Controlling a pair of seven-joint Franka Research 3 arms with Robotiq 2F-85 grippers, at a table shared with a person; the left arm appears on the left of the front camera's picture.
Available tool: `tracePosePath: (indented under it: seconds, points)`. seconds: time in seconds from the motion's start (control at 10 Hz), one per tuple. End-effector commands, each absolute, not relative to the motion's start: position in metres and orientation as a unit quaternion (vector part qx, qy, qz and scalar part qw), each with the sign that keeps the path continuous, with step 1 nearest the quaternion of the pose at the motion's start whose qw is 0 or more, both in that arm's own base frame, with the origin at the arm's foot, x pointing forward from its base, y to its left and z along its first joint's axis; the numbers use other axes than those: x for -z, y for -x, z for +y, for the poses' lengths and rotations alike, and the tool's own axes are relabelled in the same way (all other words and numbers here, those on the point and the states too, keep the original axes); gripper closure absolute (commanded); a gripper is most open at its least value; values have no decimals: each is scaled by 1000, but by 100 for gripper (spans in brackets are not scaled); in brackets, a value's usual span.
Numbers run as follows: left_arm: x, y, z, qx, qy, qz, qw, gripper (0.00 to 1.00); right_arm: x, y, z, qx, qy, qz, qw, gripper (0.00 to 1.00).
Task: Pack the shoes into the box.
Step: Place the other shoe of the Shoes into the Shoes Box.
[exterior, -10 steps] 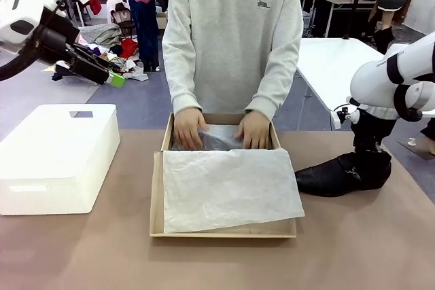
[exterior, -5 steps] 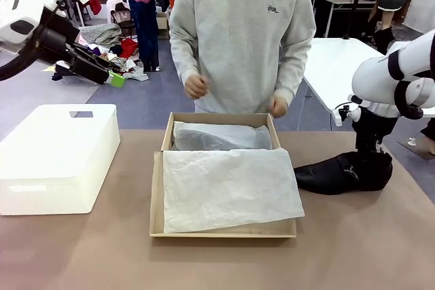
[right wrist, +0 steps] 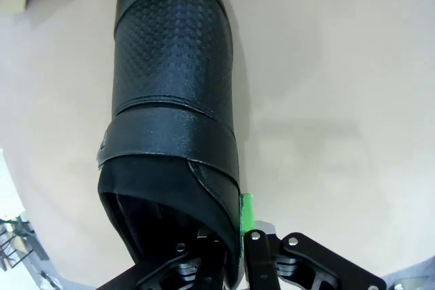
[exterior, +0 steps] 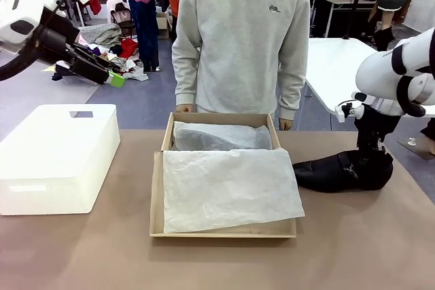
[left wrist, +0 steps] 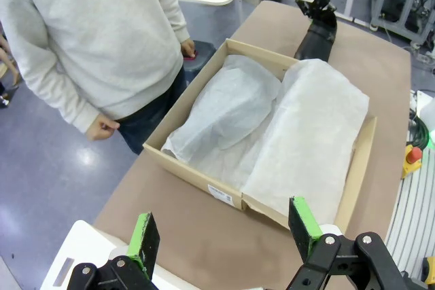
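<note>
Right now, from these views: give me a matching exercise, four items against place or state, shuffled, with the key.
Items:
1 left gripper
2 right gripper
3 white container
4 tissue bundle

Place or state:
a in the box, far end
b shut on the black shoe, heel end
c open, held up high
d beside the box, on the robot's left

Pairs: 1-c, 2-b, 3-d, 4-a

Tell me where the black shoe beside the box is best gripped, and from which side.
Grip the shoe at its heel-end collar, coming from above. It lies on its sole with the toe towards the box and the opening upward, so one finger fits inside the thin rim and one outside. The right gripper is shut on that rim.
</note>
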State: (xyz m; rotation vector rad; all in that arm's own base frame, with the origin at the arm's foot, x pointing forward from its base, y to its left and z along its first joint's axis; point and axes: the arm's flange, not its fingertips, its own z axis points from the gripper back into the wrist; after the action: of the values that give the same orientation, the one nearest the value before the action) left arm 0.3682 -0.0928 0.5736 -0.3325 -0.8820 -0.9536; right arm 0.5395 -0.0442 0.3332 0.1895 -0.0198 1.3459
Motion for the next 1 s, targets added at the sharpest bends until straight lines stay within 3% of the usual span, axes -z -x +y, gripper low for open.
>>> tracePosePath:
  seconds: [0.0, 0.5, 0.9]
  points:
    - [-572, -369, -92, 446, 160, -411, 778, 0, -384, -537, -52, -607, -111, -20, 787, 100]
    - [-572, -369, -92, 446, 160, -411, 778, 0, -467, -531, -52, -443, -161, -21, 882, 100]
    - [-572, -369, -92, 446, 160, -411, 778, 0, -483, -530, -47, -401, -160, -34, 902, 100]
